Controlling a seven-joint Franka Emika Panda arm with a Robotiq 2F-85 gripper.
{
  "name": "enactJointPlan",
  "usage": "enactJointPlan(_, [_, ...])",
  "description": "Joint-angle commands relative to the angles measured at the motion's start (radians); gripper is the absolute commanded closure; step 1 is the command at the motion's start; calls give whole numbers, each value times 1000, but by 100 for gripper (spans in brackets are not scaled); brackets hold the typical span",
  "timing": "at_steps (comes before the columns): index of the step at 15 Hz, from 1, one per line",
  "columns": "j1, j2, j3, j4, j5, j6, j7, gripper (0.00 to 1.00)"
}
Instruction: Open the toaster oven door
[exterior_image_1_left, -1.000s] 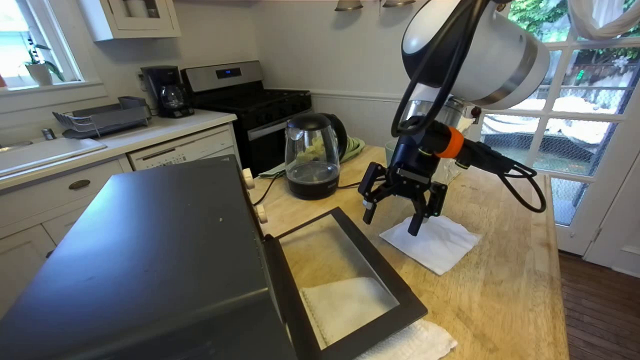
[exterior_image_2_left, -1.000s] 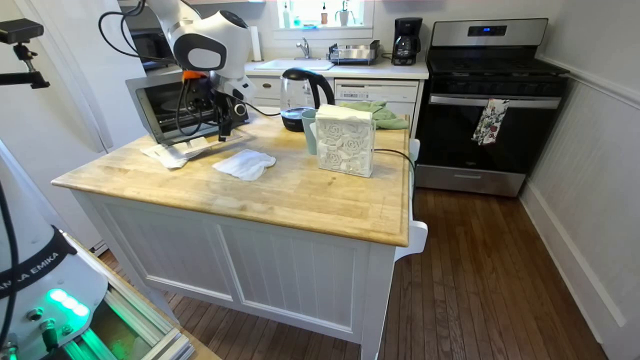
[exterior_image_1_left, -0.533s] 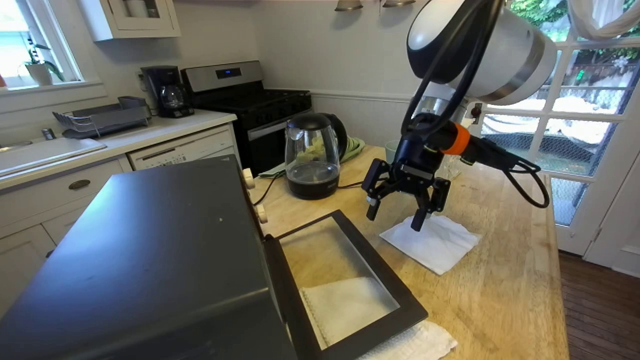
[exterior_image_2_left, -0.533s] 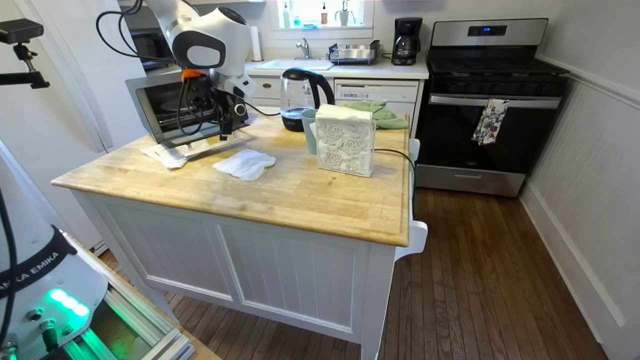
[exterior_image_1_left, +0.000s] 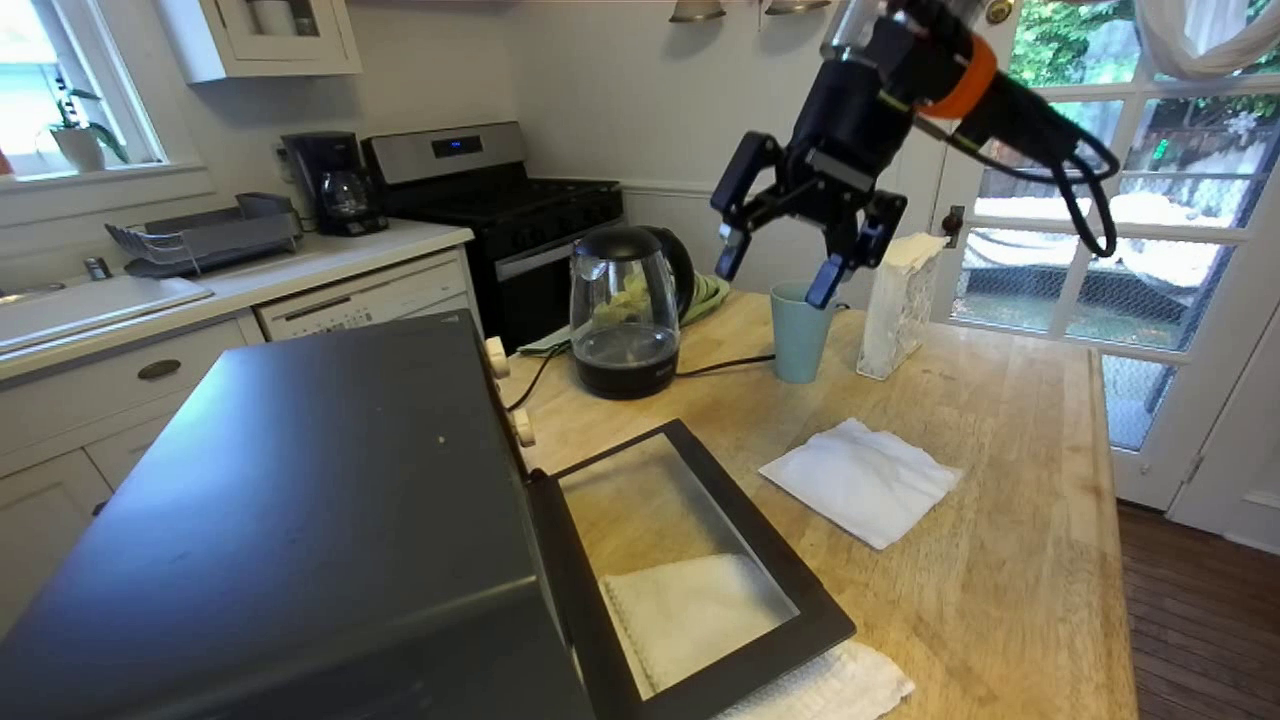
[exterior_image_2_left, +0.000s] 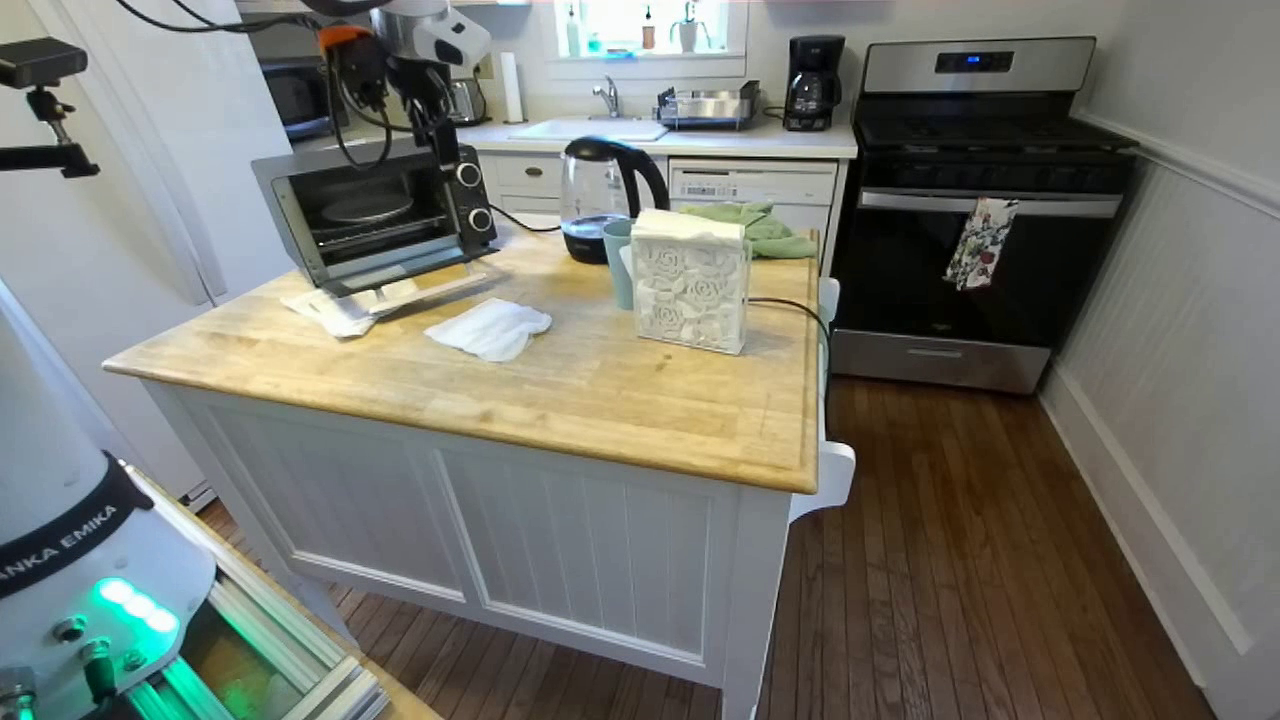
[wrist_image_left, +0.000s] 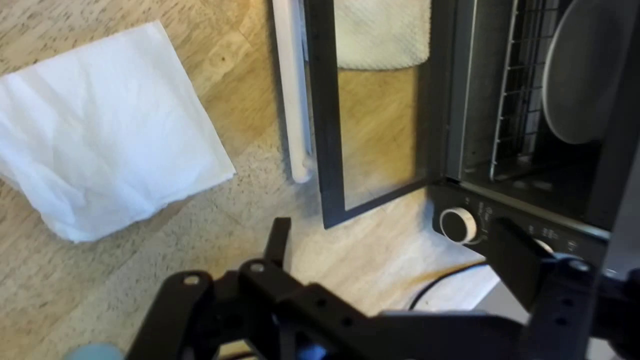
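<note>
Two slim black fingers (exterior_image_1_left: 827, 280) on a black metal gripper (exterior_image_1_left: 776, 272), spread wide apart and angled downward. Hangs high over a pale wooden tabletop (exterior_image_1_left: 1010, 470). Can see a large dark grey metal toaster oven (exterior_image_1_left: 330, 480) with a flat matte top, standing at one end of that tabletop. Joined along its lower front edge, a rectangular dark-framed toaster oven door (exterior_image_1_left: 665, 520) with a clear glass window, folded down and well apart from the fingers. Along the outer edge, a pale cream bar handle (wrist_image_left: 291, 95); cannot tell whether touching the wood. Inside, in the wrist view, can make out a silvery wire rack (wrist_image_left: 504, 95) and a round grey disc (wrist_image_left: 582, 75). On the front, beside the door's hinged edge, a round dark knob (wrist_image_left: 456, 226) with a pale rim. Partly under the door, a white textured towel (exterior_image_1_left: 840, 680); near the handle, lying on the wood, a thin white square napkin (exterior_image_1_left: 862, 480). Farther along the tabletop, a clear glass kettle (exterior_image_1_left: 625, 330) with black lid, handle and base, near a pale blue cup (exterior_image_1_left: 798, 345); just beside the cup, a boxy white holder (exterior_image_2_left: 690, 285) with a raised floral pattern.
</note>
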Motion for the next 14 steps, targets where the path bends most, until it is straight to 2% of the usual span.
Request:
enactJointPlan(1, [3,-103,-21,0,-22,-26,-34,0])
enactJointPlan(3, [5,-148,-26,-2,-48,-59,-68,0])
enactJointPlan(6, [-7,-218,-23,-16,-162,-199,-46,0])
enactJointPlan(10, [-45,-336,-3,-43,-344,-421,73,0])
enactJointPlan(14, [-66,-451,-28,-46,-367,-645,95,0])
